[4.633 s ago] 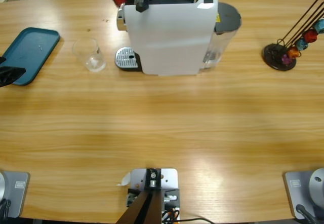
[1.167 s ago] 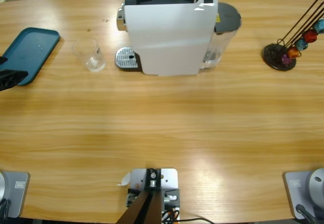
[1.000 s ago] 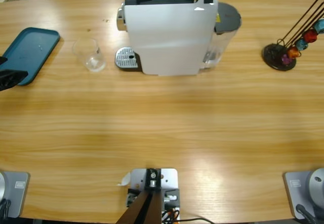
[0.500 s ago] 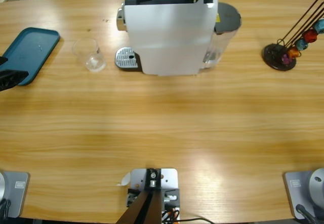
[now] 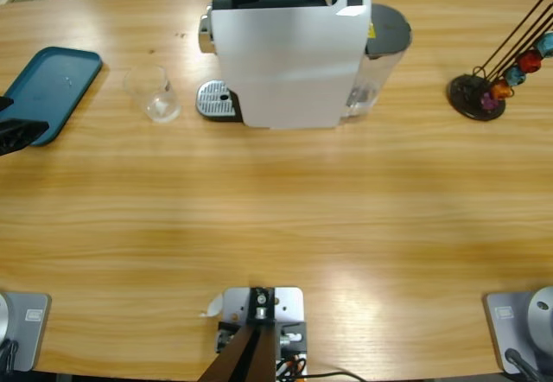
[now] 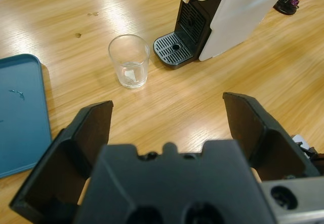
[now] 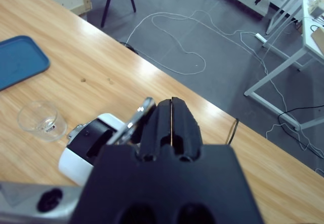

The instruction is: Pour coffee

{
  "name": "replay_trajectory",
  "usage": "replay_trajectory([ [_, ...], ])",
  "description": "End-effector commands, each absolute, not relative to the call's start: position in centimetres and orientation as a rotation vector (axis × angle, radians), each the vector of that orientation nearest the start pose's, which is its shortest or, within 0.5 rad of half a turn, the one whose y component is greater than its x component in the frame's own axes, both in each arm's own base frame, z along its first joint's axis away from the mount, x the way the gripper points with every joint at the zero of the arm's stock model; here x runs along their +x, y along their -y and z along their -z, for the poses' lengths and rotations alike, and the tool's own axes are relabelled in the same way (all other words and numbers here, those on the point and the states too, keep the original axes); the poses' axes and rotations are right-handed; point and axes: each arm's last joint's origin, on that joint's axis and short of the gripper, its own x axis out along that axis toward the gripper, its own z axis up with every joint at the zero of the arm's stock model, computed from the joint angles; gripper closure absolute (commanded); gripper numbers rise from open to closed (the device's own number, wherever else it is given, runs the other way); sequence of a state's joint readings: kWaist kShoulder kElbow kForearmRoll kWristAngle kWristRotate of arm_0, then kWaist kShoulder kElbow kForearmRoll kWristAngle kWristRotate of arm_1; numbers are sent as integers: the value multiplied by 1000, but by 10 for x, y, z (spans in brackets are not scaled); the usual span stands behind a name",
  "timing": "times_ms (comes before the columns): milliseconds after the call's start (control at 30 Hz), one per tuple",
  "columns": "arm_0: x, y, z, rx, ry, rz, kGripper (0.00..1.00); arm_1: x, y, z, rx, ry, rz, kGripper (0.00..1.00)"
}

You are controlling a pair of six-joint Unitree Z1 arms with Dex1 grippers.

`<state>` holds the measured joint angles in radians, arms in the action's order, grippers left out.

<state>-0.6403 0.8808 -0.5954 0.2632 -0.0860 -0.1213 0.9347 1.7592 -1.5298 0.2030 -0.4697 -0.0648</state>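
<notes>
presently: one clear glass (image 5: 153,93), empty and upright, standing on the worktop (image 5: 276,218) just beside the coffee machine's drip grate (image 5: 216,100), at the grate's 9 o'clock in the high view, touching neither it nor the tray. coffee machine (image 5: 289,49): white body, black top, lever (image 7: 135,118) raised at a slant, water tank on its 3 o'clock side. teal tray (image 5: 47,91), at the glass's 9 o'clock, well apart. capsule stand (image 5: 492,79), far out at 3 o'clock, holding coloured capsules.

left end effector (image 6: 172,127): jaws spread wide, nothing between them; the glass lies ahead of it toward 11 o'clock in the left wrist view, axis vertical. in the high view only its dark tip shows at the 9 o'clock edge, near the tray. right end effector (image 7: 171,120): jaws pressed together with nothing gripped, poised above the machine's top by the lever.

judgement: the left arm is the nearer to the glass; the glass must shift toward 3 o'clock onto the grate, under the spout, a short sideways carry.
</notes>
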Motion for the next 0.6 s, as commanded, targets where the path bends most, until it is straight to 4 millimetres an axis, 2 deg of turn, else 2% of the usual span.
replay_trajectory([
  [33, 82, 68, -294, 60, -619, 694, 59, 247, -354, -332, -439, -469, -542, 1000],
  [433, 79, 65, -295, 55, -601, 692, 44, 245, -385, -284, -425, -541, -573, 1000],
  [600, 79, 66, -295, 56, -605, 692, 41, 247, -390, -270, -423, -550, -572, 1000],
])
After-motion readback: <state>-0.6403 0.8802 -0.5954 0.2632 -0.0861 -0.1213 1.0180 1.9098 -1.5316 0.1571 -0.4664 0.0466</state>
